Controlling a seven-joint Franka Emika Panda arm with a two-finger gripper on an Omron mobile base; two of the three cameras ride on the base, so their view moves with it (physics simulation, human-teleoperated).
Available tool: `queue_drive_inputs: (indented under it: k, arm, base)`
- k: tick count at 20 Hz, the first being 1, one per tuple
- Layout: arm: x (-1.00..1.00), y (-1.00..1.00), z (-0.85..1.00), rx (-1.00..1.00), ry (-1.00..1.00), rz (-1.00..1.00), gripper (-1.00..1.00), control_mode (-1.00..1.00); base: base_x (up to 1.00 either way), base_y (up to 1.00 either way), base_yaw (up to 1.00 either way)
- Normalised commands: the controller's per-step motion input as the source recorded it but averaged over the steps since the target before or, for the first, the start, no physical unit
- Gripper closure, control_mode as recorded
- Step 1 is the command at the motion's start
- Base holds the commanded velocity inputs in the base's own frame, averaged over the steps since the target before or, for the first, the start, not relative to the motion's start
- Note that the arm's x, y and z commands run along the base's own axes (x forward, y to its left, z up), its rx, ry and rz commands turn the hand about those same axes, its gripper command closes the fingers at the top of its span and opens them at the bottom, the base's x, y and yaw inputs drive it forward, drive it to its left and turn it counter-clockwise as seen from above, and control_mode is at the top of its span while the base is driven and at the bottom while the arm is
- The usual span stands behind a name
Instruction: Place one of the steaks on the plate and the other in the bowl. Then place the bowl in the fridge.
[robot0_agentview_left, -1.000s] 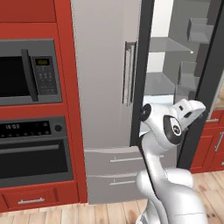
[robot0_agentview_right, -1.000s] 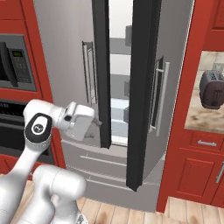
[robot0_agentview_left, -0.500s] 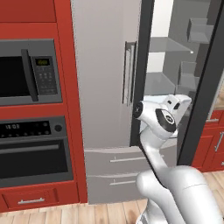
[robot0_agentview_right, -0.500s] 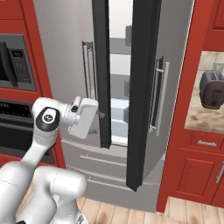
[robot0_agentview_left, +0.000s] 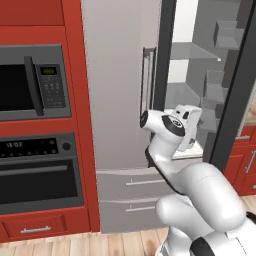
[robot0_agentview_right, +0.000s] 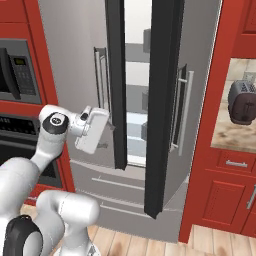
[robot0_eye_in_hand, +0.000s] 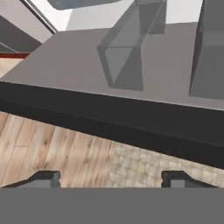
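- The fridge (robot0_agentview_left: 120, 100) stands with only the right door swung out, grey shelves showing inside
- The arm's hand sits at the gap between the doors, about level with a lower shelf (robot0_agentview_right: 134, 125)
- Fingers (robot0_eye_in_hand: 43, 178) set wide apart, nothing between them
- Hand camera looks past a dark door edge (robot0_eye_in_hand: 113, 120) at grey door bins, wooden floor (robot0_eye_in_hand: 52, 153) below
- Microwave (robot0_agentview_left: 30, 82) and oven (robot0_agentview_left: 40, 170) sit left of the fridge; a toaster (robot0_agentview_right: 242, 102) is on the surface at right
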Motion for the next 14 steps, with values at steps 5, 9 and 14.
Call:
queue_drive_inputs:
  k: [5,9,14]
  arm:
    - [0.13,0.02,-0.06,0.00,0.09,0.00,1.00,-1.00]
    - [0.14,-0.01,-0.11,0.00,0.07,0.00,1.00,-1.00]
    - [0.25,-0.13,-0.16,0.00,0.05,0.00,1.00,-1.00]
  base:
    - [0.00,0.00,0.00]
    - [0.00,0.00,0.00]
    - [0.00,0.00,0.00]
